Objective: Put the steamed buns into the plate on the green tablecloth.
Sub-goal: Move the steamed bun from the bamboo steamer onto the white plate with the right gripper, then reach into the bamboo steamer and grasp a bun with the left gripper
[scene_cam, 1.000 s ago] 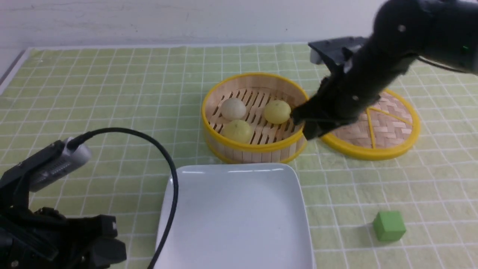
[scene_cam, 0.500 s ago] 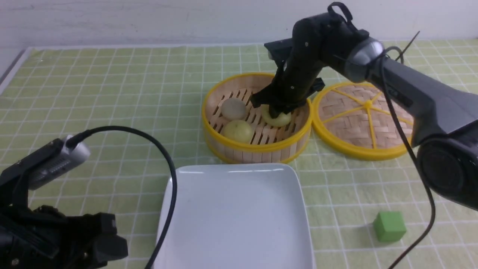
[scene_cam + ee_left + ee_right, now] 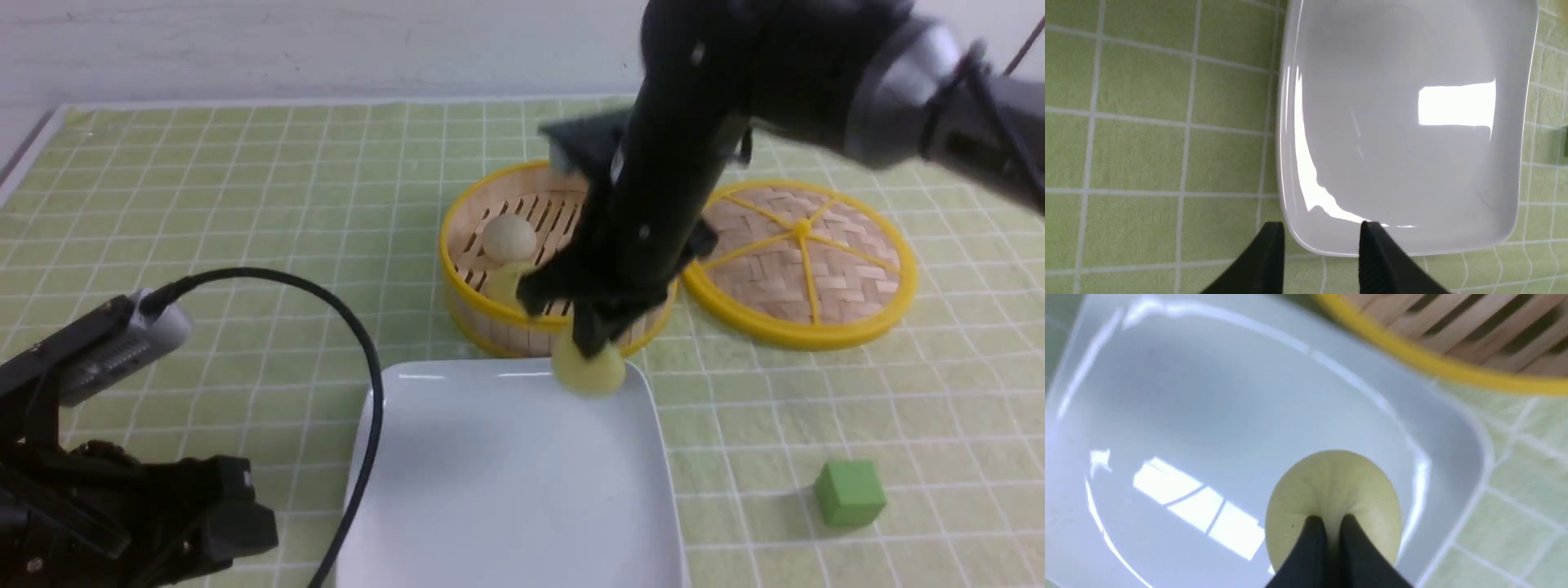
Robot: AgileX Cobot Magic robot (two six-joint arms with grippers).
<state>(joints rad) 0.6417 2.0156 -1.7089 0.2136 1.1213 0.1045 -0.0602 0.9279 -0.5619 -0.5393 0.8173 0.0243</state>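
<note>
My right gripper (image 3: 589, 347) (image 3: 1331, 520) is shut on a pale yellow steamed bun (image 3: 589, 371) (image 3: 1333, 490), pinching its top, and holds it over the far right corner of the white plate (image 3: 457, 490) (image 3: 1188, 396) on the green tablecloth (image 3: 245, 204). An off-white bun (image 3: 509, 235) and part of a second yellow bun (image 3: 504, 283) lie in the bamboo steamer (image 3: 469, 253), half hidden by the right arm. My left gripper (image 3: 1321, 230) stands open and empty at the plate's (image 3: 1404, 122) near left edge.
The woven steamer lid (image 3: 804, 261) lies flat to the right of the steamer. A green cube (image 3: 851, 492) sits at the front right. The left arm's black cable (image 3: 359, 351) arches beside the plate's left side.
The right gripper closed on the yellow bun in the steamer, lifted it out and carried it toward me to the plate's far edge. The left arm has stayed put.
</note>
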